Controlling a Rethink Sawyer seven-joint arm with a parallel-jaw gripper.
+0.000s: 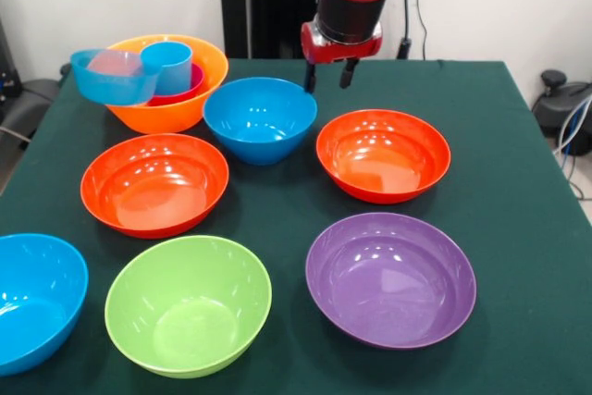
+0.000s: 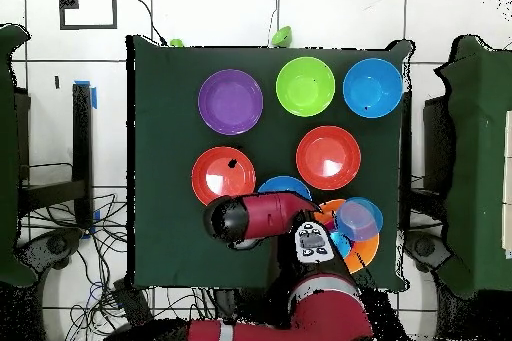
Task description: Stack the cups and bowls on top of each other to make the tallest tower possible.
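A dark green tablecloth [image 1: 518, 191] covers the table, and on it seven bowls are spread. The claw [image 1: 328, 76] is held above the cloth with its fingers fully parted and nothing between them. Just below and beside it sits a blue bowl [image 1: 259, 117]; farther off, an orange bowl [image 1: 176, 108] holds a light-blue cup [image 1: 168, 64], with a light-blue container [image 1: 111, 79] resting against its rim.
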